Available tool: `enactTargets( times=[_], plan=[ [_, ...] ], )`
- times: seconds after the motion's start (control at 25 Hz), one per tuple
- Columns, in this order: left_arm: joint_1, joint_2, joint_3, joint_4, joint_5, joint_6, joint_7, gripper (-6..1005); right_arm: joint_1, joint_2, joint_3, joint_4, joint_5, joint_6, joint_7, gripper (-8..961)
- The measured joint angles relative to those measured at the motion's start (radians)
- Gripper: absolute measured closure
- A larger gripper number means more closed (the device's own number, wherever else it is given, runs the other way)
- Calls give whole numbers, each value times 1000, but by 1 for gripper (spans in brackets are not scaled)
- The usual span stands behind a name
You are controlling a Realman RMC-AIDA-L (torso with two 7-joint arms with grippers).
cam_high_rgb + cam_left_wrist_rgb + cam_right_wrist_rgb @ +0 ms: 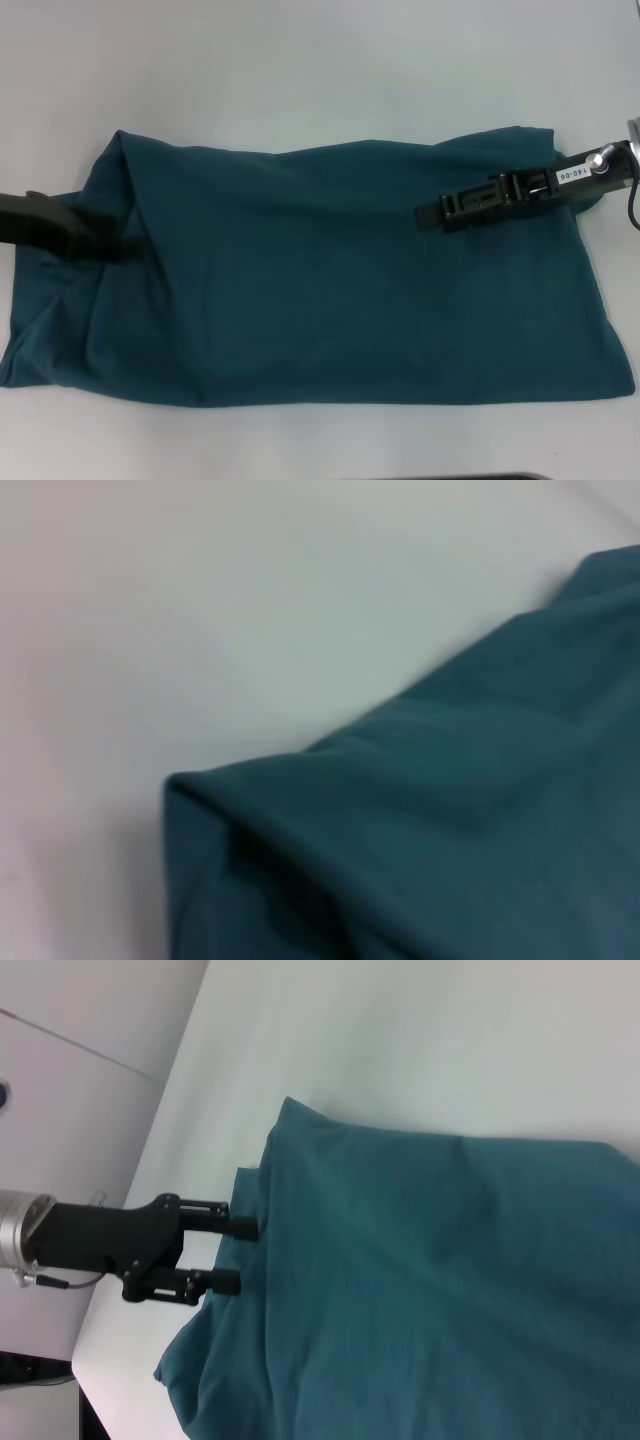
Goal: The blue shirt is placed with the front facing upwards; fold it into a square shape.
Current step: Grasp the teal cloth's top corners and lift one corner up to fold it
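1. Centrally, the large dark teal-blue cotton shirt (pixel 330 290) lies folded into a wide rectangle on the white table (pixel 300 60); no lettering shows on its upper side.
2. Its end at nine o'clock is rumpled, with a raised fold running toward eleven o'clock.
3. At nine o'clock, the black left gripper (pixel 105 243) reaches over that rumpled edge; the right wrist view shows its two fingers (pixel 240 1228) spread apart, cloth beside them.
4. At two o'clock, the black right gripper (pixel 428 214) lies over the shirt's far portion, pointing toward nine o'clock; whether its fingers are spread I cannot tell.
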Motion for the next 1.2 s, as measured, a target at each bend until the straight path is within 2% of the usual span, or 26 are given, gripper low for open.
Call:
enactTargets(
  times=[0.32,0.76,1.2],
  plan=[
    [4,5,1,-1,14,-38,-5,334,3,2,-1,0,0,1,-7,208],
    [11,-4,1,-4,34,-149,-1,337,5,6,-1,5,0,3,-7,210],
    [9,-11,12,-2,23,-179,7,339,5,7,-1,12,0,13,-10,212]
  ],
)
